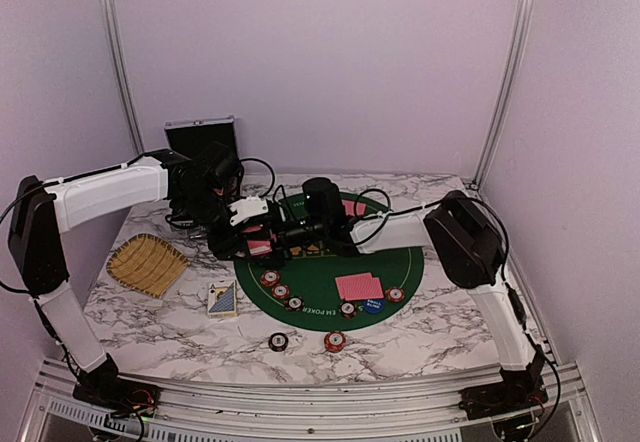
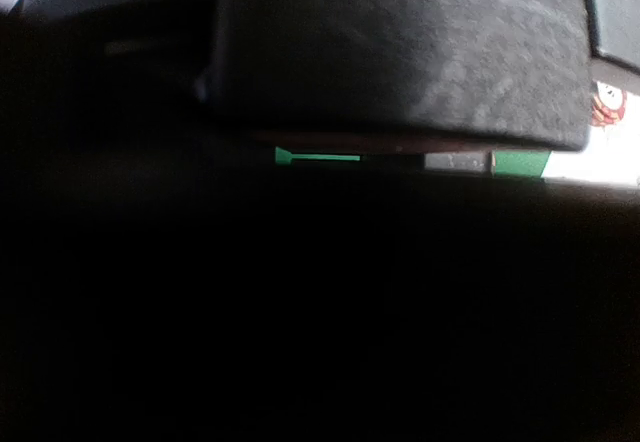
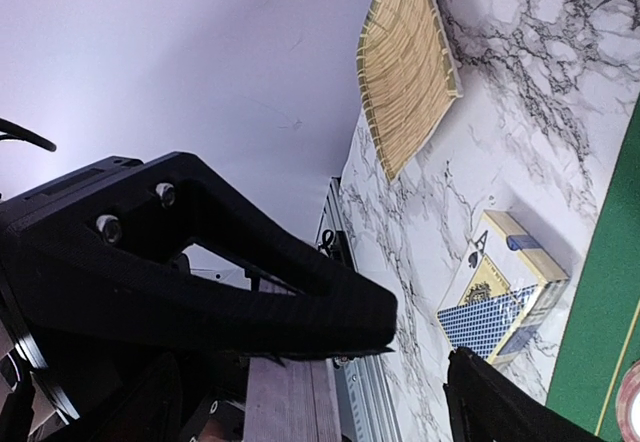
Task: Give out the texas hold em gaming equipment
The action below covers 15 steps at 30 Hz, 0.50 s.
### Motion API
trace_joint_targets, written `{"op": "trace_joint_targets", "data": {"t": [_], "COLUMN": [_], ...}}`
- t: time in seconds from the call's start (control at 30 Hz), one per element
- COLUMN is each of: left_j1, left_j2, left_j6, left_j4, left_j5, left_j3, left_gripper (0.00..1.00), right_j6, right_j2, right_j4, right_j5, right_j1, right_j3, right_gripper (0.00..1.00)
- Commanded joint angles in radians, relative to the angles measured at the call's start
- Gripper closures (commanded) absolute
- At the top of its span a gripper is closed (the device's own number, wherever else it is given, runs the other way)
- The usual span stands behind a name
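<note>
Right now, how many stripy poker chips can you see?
7 chips: three in a row at the green mat's left, two beside the blue disc, two on the marble in front. More may be hidden.

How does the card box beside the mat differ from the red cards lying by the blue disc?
The card box is a thick pack, blue and yellow, on bare marble; the red-backed cards are thin, loose, on the green mat. Both lie flat.
</note>
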Motion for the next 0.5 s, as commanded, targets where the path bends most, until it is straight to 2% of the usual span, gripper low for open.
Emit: {"op": "trace_joint_targets", "data": {"t": [0.0, 0.47], "left_j1": [0.000, 0.000], "left_j2": [-0.018, -0.022], "left_j6": [-0.003, 0.000], "left_j4": [-0.012, -0.013], "left_j5": [0.018, 0.010], "left_j3": [0.015, 0.017], "left_gripper": [1.00, 1.00], "right_j6": [0.013, -0.023], "right_j2": [0.024, 0.048], "right_j4": [0.037, -0.026], "right_j5": [-0.013, -0.021], "right_j1": [0.011, 0.012], "right_j3": [0.065, 0.078], "right_gripper": [0.11, 0.18]}}
